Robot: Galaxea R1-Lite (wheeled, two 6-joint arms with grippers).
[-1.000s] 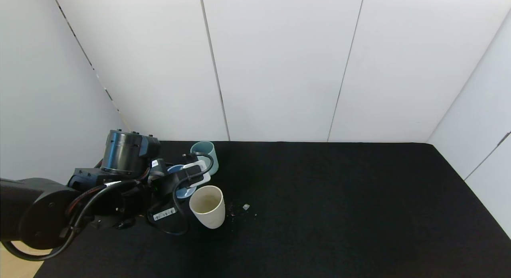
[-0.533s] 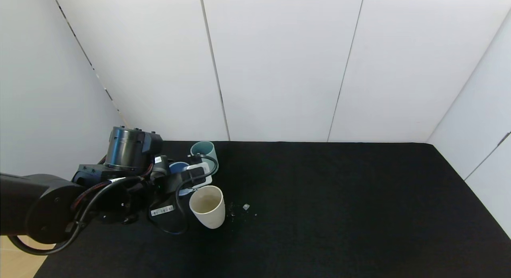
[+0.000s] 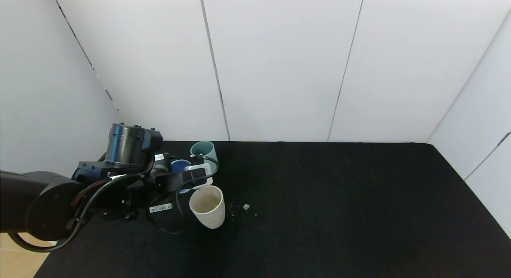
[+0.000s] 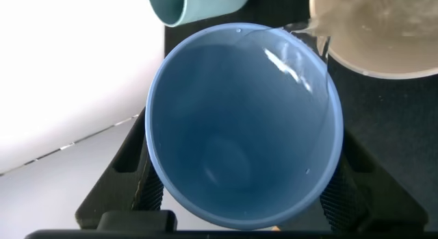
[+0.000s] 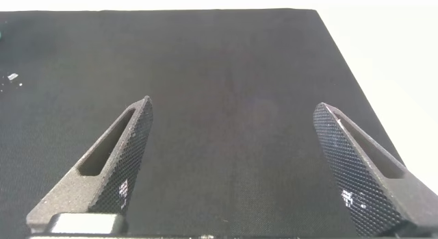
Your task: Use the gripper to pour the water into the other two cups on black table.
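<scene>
The left gripper [image 3: 187, 178] clamps the blue cup [image 4: 243, 122], tipped toward the cream cup [image 3: 206, 206] at its 5 o'clock. The teal cup [image 3: 204, 149] stands at its 1 o'clock on the black table [image 3: 339, 210]. The right gripper [image 5: 236, 164] hangs wide over bare table.

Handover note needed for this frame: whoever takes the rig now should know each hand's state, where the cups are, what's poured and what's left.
Left hand: shut on the light blue cup, held tilted between the teal cup and the cream cup at the black table's left end.
Right hand: open, holding nothing, idle over bare table.
Done: the cream cup holds liquid; a thin stream runs from the blue cup's lip toward it.
Left: whether the teal cup has been filled cannot be seen; check it, pour if needed, then set the blue cup down. A few droplets lie beside the cream cup.
</scene>
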